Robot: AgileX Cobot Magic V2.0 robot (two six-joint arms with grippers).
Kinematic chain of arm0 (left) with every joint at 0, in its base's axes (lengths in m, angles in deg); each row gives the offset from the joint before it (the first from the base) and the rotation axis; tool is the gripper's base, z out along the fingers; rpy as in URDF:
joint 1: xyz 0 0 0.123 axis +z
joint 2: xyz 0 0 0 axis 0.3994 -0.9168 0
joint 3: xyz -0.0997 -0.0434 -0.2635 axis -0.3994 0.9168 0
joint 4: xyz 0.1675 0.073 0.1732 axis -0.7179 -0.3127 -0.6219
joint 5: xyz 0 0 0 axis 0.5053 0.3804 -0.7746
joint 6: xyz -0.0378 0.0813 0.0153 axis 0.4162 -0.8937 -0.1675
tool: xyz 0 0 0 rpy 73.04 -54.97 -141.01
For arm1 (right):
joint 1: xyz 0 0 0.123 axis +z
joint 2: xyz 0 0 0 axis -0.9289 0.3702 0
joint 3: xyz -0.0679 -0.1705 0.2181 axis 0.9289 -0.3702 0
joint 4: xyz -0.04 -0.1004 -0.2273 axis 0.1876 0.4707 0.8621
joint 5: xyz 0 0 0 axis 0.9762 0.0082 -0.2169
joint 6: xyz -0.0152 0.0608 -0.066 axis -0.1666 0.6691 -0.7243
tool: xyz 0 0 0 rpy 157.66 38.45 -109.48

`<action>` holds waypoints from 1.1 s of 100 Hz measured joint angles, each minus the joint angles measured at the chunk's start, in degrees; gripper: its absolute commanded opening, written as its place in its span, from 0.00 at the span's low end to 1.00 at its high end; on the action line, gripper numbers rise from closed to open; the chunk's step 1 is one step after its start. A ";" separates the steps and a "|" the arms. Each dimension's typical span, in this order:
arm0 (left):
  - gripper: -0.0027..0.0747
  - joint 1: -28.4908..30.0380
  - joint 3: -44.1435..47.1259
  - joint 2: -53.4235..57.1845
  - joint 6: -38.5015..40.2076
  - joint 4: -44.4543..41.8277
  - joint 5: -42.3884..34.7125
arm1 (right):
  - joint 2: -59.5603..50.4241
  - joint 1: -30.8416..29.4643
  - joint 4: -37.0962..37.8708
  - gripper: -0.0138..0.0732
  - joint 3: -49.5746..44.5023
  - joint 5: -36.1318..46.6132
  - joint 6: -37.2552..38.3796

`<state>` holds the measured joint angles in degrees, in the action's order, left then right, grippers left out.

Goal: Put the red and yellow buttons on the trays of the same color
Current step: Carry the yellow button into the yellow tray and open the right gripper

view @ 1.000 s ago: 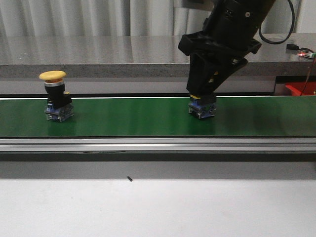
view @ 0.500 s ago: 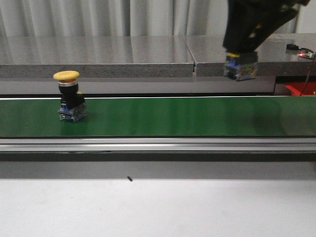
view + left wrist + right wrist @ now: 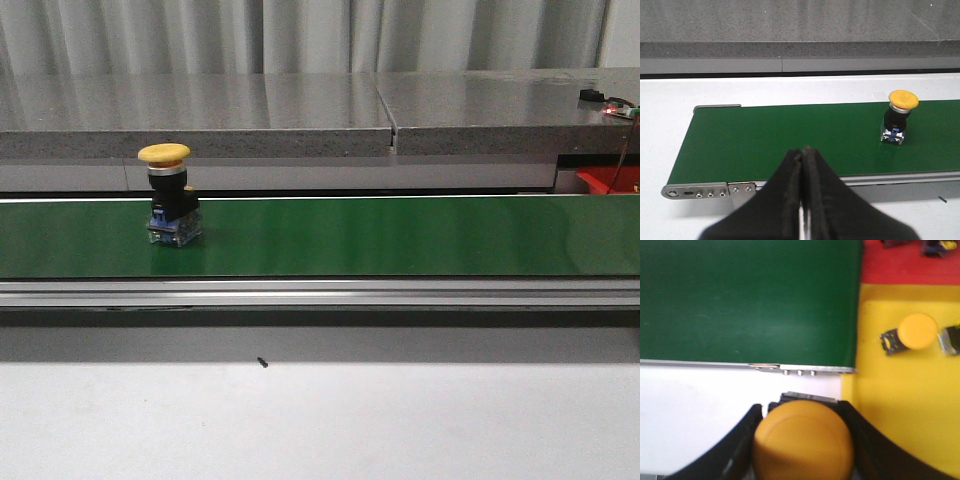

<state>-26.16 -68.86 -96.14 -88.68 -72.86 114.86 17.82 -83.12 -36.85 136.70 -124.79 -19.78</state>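
A yellow button [image 3: 173, 196] with a black body and blue base stands upright on the green belt [image 3: 400, 235], left of centre; it also shows in the left wrist view [image 3: 898, 115]. My left gripper [image 3: 803, 152] is shut and empty, near the belt's front rail, apart from that button. My right gripper [image 3: 802, 412] is shut on a second yellow button [image 3: 802, 440], held above the white table beside the yellow tray [image 3: 905, 405]. Another yellow button [image 3: 912, 333] lies on that tray. The red tray [image 3: 910, 267] lies beyond it. Neither arm shows in the front view.
A grey counter [image 3: 300, 110] runs behind the belt. The belt's metal end rail with bolts [image 3: 700, 191] is by my left gripper. Dark button parts [image 3: 935, 246] lie on the red tray. A red bin edge [image 3: 612, 180] shows at the far right.
My right gripper lifted a yellow button off the belt, rose and left the front view to the right. The other yellow button rode the belt rightwards.
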 measured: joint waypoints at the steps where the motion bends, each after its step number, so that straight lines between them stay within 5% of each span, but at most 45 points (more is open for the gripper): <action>1: 0.01 0.00 0.00 0.00 0.00 0.00 0.00 | -0.23 -0.62 0.10 0.42 -0.50 0.14 0.17; 50: 0.01 0.00 0.00 0.00 0.00 0.00 0.00 | 4.13 -14.14 0.08 0.42 -6.94 10.81 5.13; 110: 0.01 0.00 0.00 0.00 0.00 0.00 0.00 | 22.23 -14.54 -1.49 0.42 -10.54 23.29 5.52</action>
<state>-26.16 -68.86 -96.14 -88.68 -72.86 114.86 40.04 -97.66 -38.34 126.15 -101.50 -14.26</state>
